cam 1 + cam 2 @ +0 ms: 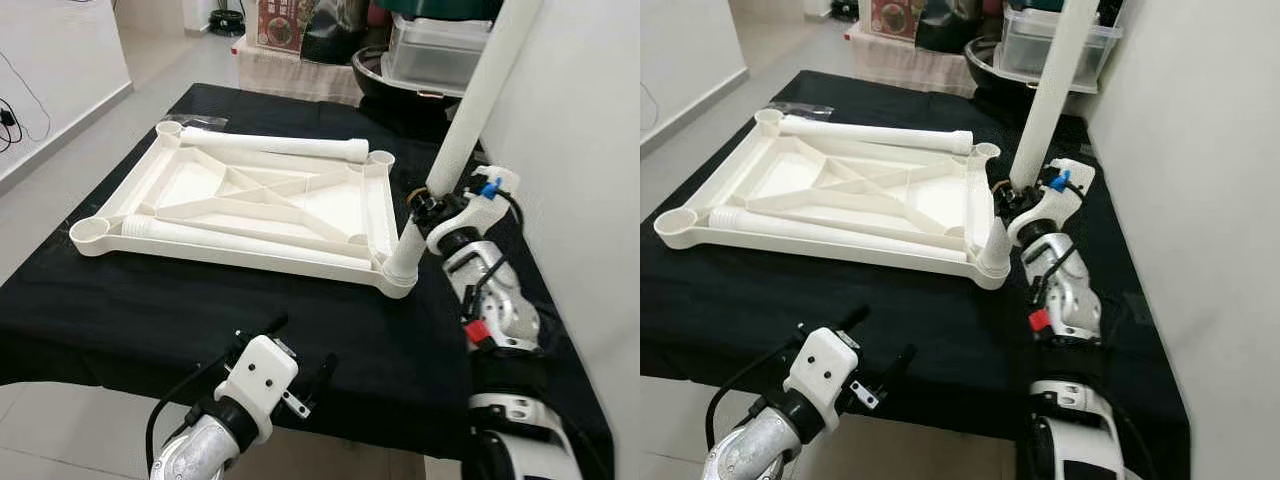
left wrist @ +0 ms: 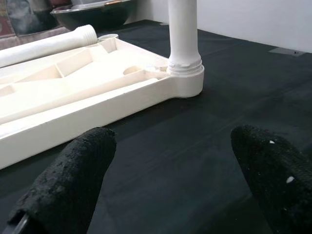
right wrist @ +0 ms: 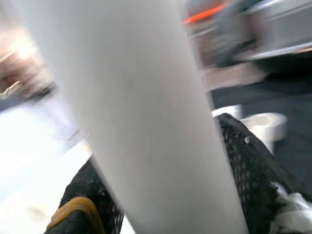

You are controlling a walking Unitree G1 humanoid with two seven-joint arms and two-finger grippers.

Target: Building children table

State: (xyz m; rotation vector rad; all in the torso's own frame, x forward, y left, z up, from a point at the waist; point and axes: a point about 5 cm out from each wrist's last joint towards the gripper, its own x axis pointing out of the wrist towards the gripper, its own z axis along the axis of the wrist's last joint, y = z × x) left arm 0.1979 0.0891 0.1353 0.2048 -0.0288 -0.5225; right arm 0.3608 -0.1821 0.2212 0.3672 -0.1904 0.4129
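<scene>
Upside-down white plastic children's tabletop (image 1: 250,205) with ribbed underside, lying flat on the black-draped worktop (image 1: 110,300). Just beside the right pincer (image 1: 428,200), toward the robot's left, at the tabletop's near right corner socket (image 1: 398,278): one white plastic tube leg (image 1: 997,242) seated upright. Right pincer clamped on that same long white plastic tube leg (image 1: 478,100); black fingers (image 3: 253,165) pressed against both sides of the tube in the right wrist view. Two more white tube legs lying inside the tabletop, one (image 1: 275,145) along its far edge, one (image 1: 240,243) along its near edge, both well to the left of the right pincer. Left pincer (image 1: 300,375) low at the near edge of the worktop, fingers (image 2: 73,180) apart and holding nothing, facing the seated leg and corner socket across bare black cloth. Beyond the worktop's far end, a dark bowl (image 1: 385,75) and a clear plastic storage box (image 1: 435,50).
</scene>
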